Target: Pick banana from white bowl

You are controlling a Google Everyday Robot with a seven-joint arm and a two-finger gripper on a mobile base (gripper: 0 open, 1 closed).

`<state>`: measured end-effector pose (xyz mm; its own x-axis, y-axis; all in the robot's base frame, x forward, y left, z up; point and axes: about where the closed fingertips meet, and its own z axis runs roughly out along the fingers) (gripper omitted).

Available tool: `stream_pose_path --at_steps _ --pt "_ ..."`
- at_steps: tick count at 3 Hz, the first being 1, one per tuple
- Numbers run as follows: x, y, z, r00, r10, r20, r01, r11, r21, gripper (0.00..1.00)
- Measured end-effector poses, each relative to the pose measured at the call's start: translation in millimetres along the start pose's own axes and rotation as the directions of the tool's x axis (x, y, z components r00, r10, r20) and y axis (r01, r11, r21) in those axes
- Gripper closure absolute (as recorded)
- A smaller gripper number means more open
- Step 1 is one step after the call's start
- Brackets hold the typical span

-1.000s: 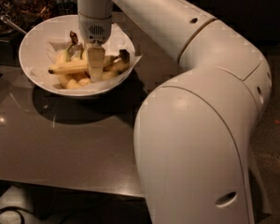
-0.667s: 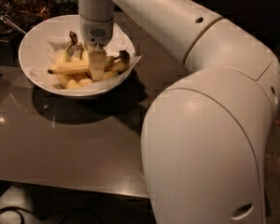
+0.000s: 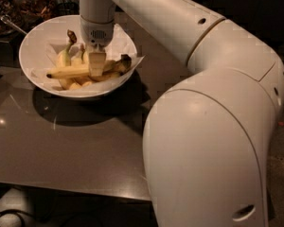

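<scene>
The white bowl [image 3: 31, 46] stands at the back left of the dark table, lined with white paper. Several bananas lie in it. The banana [image 3: 68, 73] is the long pale-yellow one lying crosswise, with its small dark tip to the left and its dark brown stem end [image 3: 125, 60] to the right. My gripper [image 3: 97, 64] reaches straight down into the bowl and sits at the middle of this banana, covering part of it. Shorter bananas with upright stems [image 3: 71, 37] stand just behind and to the left of the gripper.
The dark glossy table [image 3: 75, 145] runs forward to a near edge. My large white arm [image 3: 213, 141] fills the right side of the view. Dark clutter and a metal utensil [image 3: 12, 25] lie behind the bowl at the far left.
The gripper stays at the same spot on the banana in the bowl. The near links of my arm have shifted slightly. The bananas have shifted slightly.
</scene>
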<state>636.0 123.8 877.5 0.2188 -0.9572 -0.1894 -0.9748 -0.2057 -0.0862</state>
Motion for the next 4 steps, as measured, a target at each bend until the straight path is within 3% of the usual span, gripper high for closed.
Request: stream_pose_path --at_steps 1,2,4 --pt "-2 -2 1 1.0 -0.003 0.009 0.002 0.9998 0.017 1.0" --pt "-1 8 -18 1.0 -0.007 0.021 0.005 0.9956 0.094 1.0" --pt "-13 91 -90 0.993 -0.114 0.037 0.099 0.9519 0.29 1.0"
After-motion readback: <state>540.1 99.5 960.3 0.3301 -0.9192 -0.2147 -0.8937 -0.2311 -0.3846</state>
